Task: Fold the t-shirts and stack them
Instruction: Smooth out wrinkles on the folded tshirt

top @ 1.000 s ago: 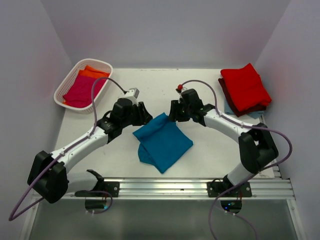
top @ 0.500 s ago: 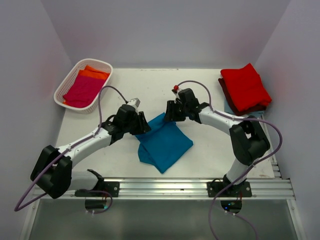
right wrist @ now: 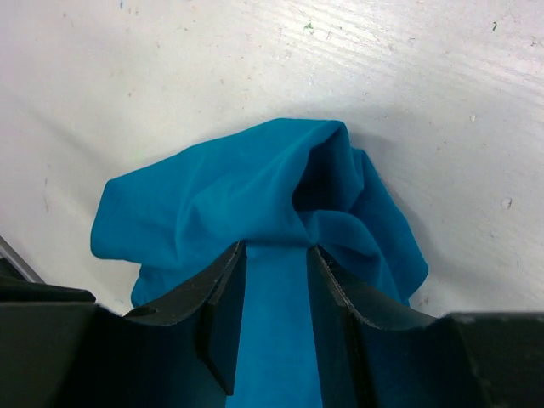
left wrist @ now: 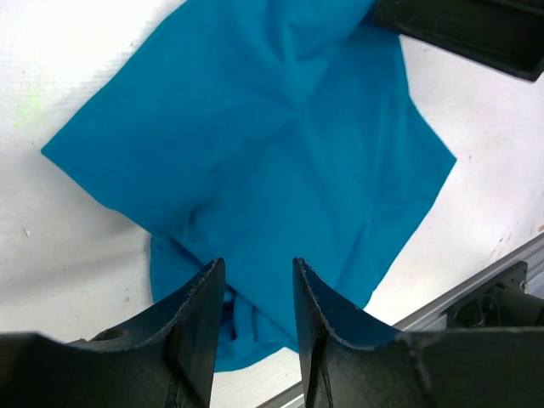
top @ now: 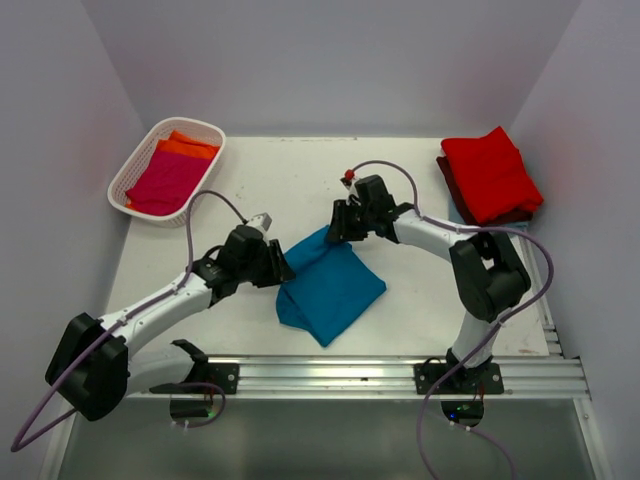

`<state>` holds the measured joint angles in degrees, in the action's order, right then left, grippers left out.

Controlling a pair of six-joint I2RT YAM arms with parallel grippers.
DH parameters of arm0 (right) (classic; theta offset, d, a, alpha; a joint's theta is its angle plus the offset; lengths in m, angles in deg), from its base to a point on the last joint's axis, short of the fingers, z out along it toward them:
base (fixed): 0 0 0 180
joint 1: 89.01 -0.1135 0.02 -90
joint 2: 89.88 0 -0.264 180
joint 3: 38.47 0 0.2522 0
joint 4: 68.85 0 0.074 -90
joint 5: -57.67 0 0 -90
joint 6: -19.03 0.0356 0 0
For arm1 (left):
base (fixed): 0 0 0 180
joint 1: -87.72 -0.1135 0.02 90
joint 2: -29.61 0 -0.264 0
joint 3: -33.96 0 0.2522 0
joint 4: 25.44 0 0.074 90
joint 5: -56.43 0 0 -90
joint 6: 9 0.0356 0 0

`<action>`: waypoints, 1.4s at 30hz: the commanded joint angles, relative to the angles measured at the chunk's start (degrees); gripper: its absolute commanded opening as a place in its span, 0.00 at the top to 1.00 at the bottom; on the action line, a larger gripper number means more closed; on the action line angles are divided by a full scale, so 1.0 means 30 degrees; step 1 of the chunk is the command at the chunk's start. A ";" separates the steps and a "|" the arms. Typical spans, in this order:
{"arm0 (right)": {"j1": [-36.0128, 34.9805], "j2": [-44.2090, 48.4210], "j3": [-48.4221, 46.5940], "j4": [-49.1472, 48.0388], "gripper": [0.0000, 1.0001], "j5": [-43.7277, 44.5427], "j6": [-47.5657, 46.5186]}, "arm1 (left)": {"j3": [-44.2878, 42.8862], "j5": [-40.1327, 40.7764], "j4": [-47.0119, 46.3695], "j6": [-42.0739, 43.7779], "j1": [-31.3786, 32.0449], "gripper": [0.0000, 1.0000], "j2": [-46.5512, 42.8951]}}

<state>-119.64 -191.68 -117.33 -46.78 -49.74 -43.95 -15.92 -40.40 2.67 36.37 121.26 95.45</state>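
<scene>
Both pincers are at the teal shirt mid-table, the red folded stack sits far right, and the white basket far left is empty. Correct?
No: the basket is not empty. The top external view shows a magenta shirt and an orange shirt lying in it. The rest holds: left pincer and right pincer are at the teal shirt, and the red stack sits far right.

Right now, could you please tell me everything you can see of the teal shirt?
The teal shirt is soft, plain cloth, folded into a rough, wrinkled diamond lying on the white table between the arms. Its far corner is bunched up below the open right gripper. The left gripper straddles its left edge; whether it grips is unclear. Nothing else touches it.
</scene>
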 commanded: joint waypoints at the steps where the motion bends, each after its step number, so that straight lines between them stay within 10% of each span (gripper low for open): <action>1: 0.0016 -0.0782 -0.1004 -0.0808 0.62 -0.1078 0.0219 | 0.0873 -0.0329 -0.1203 -0.0507 0.0215 0.59 -0.0032; 5: 0.0016 -0.0784 -0.0566 -0.2185 0.85 -0.2193 0.0747 | 0.2485 -0.1821 -0.7950 -0.1207 0.0392 0.60 -0.0678; 11: 0.0103 -0.1658 -0.0885 -0.2245 0.92 -0.1873 0.0806 | 0.3018 -0.2294 -1.3392 -0.1447 0.0451 0.63 0.3409; 26: 0.0864 -0.5880 -0.1211 -0.3388 0.94 -0.1170 0.1304 | 0.3865 0.0489 -1.2226 -0.1504 -0.0398 0.69 0.6882; 37: 0.2008 -0.3514 0.0486 -0.3151 1.00 0.0063 0.1597 | 0.1934 0.2602 -0.6367 0.1658 -0.2125 0.75 0.6265; 39: 0.2007 -0.1552 0.1599 -0.3910 0.95 -0.0754 0.1626 | 0.1176 0.2365 -0.6365 0.2303 -0.2535 0.76 0.6149; 42: 0.1978 0.1376 0.3122 -0.4354 0.56 -0.1461 0.1480 | -0.0520 0.1079 -0.6277 0.3445 -0.2567 0.76 0.5972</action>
<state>-114.09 -197.12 -110.93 -58.40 -54.85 -38.15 -11.90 -36.55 -19.56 40.46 114.11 113.38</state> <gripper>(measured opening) 0.347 0.238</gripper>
